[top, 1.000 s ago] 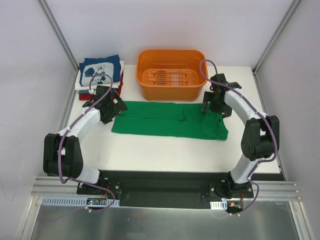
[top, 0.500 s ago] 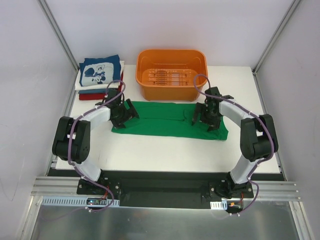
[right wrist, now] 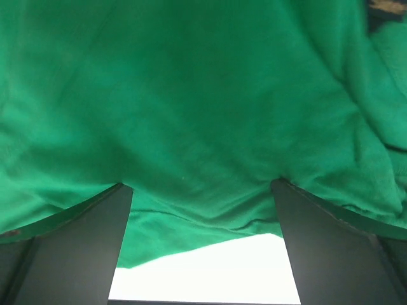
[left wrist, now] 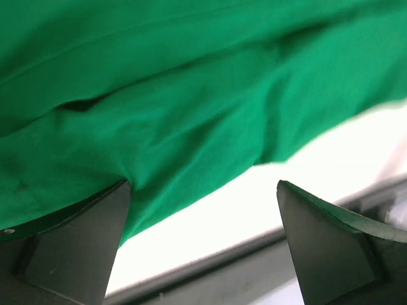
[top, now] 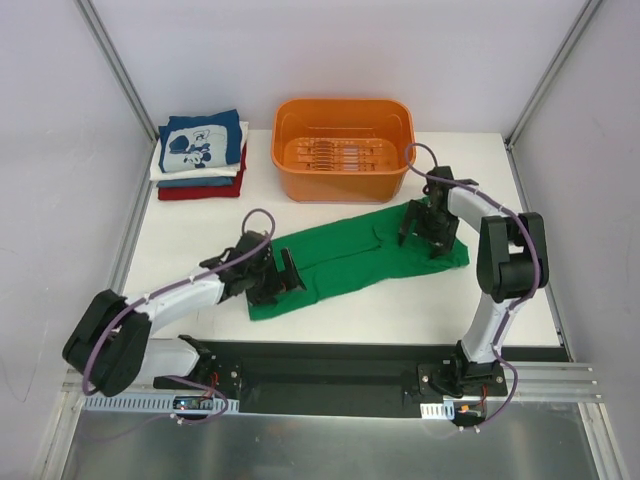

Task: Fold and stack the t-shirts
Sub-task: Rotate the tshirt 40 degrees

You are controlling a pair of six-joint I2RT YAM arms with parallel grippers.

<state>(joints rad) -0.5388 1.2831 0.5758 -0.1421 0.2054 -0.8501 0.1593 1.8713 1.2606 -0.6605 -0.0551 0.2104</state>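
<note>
Since the green t-shirt [top: 345, 252] looks limp and light, pinch doubled end corners; left gripper [top: 283, 283], right gripper [top: 428, 228] fingers spread wide, clamping nothing.

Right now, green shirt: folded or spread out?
Half folded: the green t-shirt lies as a long narrow band slanting across the table, not yet a square like the stacked t-shirts.

Top cam's high at the near side, looking down over the whole table [top: 400, 300]. Both wrist cams stare down super close at the green shirt [top: 340, 255], the shared bit.
</note>
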